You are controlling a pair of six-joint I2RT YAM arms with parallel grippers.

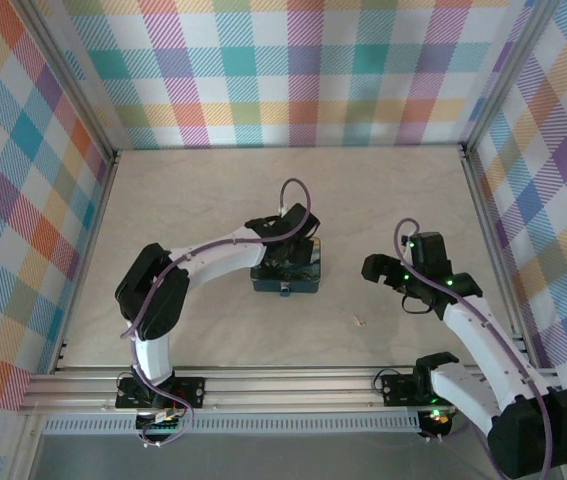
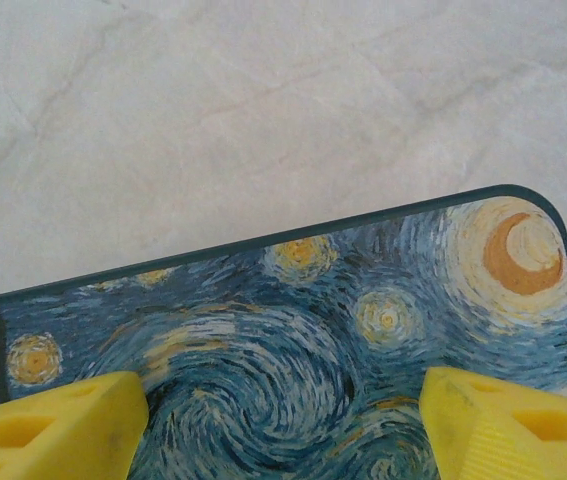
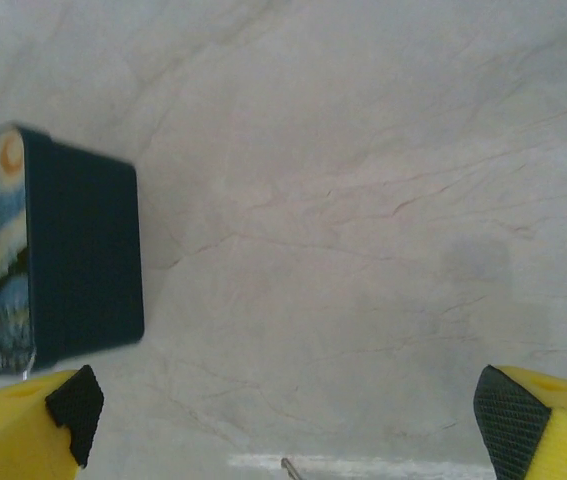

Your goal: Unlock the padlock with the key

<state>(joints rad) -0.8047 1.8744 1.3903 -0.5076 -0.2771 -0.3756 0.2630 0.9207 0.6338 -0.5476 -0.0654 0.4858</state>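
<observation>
The padlock (image 1: 285, 290) is a tiny blue body on the near side of the dark-blue starry-night box (image 1: 288, 270). The key (image 1: 360, 321) is a very small pale sliver lying on the table, to the right of the box and nearer the front. My left gripper (image 1: 285, 250) hovers over the box lid (image 2: 293, 340). Its yellow fingers (image 2: 53, 425) stand wide apart, and my left gripper (image 2: 283, 425) holds nothing. My right gripper (image 1: 371, 270) is to the right of the box and open over bare table (image 3: 288, 410). A thin metal tip (image 3: 286, 466) shows at the bottom edge of the right wrist view.
The box (image 3: 73, 260) lies at the left in the right wrist view. Plaid walls (image 1: 293, 70) enclose the table on three sides, and an aluminium rail (image 1: 283, 385) runs along the near edge. Bare tabletop (image 1: 213, 190) lies behind and left of the box.
</observation>
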